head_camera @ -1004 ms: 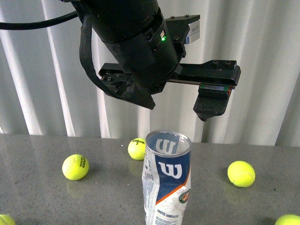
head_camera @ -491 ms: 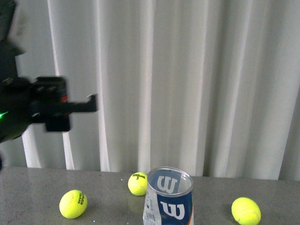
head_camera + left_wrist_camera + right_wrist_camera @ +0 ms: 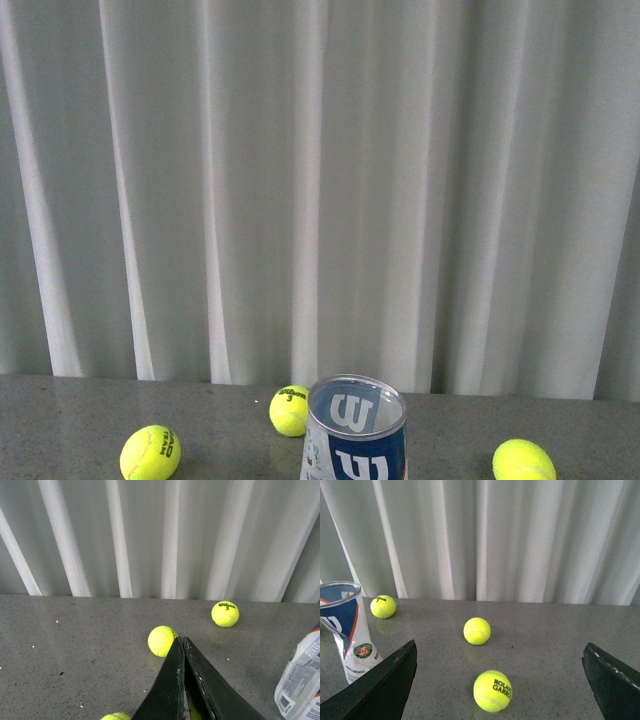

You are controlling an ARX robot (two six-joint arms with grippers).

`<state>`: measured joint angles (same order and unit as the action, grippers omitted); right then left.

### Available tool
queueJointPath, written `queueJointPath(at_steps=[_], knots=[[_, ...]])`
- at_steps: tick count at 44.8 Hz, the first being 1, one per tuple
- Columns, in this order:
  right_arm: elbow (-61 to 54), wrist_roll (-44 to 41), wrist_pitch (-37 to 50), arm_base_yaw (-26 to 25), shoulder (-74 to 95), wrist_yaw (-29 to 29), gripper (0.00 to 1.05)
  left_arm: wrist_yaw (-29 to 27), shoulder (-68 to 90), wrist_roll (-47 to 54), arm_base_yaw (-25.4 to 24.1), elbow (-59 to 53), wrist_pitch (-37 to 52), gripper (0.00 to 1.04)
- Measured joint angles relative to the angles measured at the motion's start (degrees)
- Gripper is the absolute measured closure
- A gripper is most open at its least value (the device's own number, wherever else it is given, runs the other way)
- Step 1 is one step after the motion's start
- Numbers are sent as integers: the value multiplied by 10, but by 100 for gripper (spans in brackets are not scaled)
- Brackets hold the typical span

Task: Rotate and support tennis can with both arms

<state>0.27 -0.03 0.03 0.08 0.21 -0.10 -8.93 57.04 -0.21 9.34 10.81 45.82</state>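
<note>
The tennis can (image 3: 355,428) stands upright on the grey table, open top toward me, blue label with a white W; only its upper part shows in the front view. It also shows in the right wrist view (image 3: 347,625), dented low down, and at the edge of the left wrist view (image 3: 302,680). Neither arm shows in the front view. My left gripper (image 3: 180,641) is shut and empty, its tips beside a tennis ball (image 3: 162,640), apart from the can. My right gripper (image 3: 500,652) is wide open and empty, above a tennis ball (image 3: 492,690), the can off beside one finger (image 3: 390,680).
Loose tennis balls lie on the table (image 3: 60,420): one left of the can (image 3: 150,452), one behind it (image 3: 289,410), one to its right (image 3: 522,462). A white pleated curtain (image 3: 320,180) hangs behind the table.
The black arm that filled the front view a second ago swung off to the left and is now out of view. The view has tilted up, so the can shows lower in the frame.
</note>
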Motion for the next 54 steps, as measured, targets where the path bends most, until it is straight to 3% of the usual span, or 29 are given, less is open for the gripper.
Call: queueJointPath(at_steps=[20,26,54], knots=[[0,0,0,0,0,0,7,87,-174,0,-87,-75,-99,101],[0,0,0,0,0,0,7,86,-189,0,-92,-94,-87,101],[0,0,0,0,0,0,7,88,-380,0,-92,-94,-266,101]])
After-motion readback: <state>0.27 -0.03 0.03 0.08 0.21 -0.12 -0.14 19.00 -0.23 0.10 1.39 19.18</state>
